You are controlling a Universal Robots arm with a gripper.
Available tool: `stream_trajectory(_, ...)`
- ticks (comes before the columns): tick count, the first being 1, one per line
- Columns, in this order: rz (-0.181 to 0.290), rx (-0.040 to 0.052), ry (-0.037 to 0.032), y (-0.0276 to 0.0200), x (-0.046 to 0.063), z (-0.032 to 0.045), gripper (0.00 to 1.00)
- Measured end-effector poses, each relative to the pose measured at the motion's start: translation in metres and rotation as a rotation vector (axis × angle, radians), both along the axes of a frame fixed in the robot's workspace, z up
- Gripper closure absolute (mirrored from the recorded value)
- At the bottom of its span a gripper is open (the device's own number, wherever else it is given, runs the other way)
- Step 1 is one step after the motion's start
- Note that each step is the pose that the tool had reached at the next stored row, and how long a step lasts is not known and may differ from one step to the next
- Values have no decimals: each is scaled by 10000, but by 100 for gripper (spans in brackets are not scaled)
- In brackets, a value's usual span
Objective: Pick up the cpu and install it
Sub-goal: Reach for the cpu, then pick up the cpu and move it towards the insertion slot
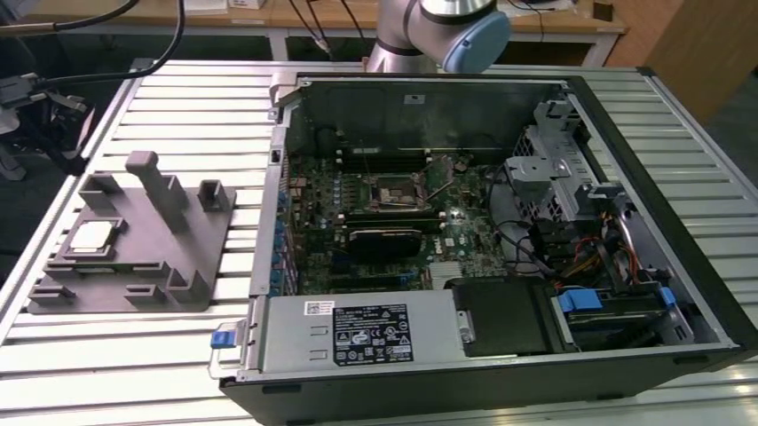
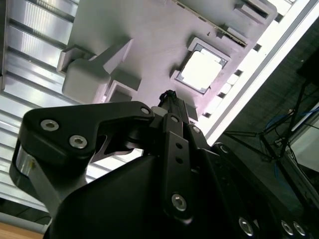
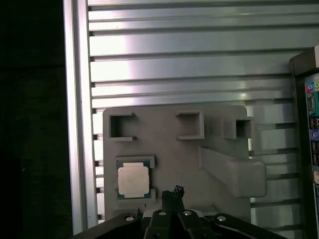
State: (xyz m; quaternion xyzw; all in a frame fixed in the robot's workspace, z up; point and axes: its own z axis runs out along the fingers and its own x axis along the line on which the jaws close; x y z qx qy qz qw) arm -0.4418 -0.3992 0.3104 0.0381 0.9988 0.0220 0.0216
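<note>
Cpu (image 3: 133, 179) in holder (image 3: 174, 149) (grey), claw (image 3: 173, 192) near — exterior view adds computer case (image 1: 414, 120).

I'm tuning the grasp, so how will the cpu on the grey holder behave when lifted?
The cpu looks thin and flat with a metal top, so probably stiff and light. Its smooth top may be slippery. It lies flat in the grey holder, so rolling seems unlikely.

Slatted metal table (image 1: 119, 373), grey fixture (image 1: 142, 266) on it, open computer case (image 1: 414, 111) beside
</note>
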Motion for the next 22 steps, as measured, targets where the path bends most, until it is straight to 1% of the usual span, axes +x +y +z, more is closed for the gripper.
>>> stream_trajectory(3,1,0,1,-1,-13,-28,89)
stream_trajectory(15,0,2,-1,-1,-31,-43,89)
stream_trajectory(22,0,2,0,-6,-76,-116,89)
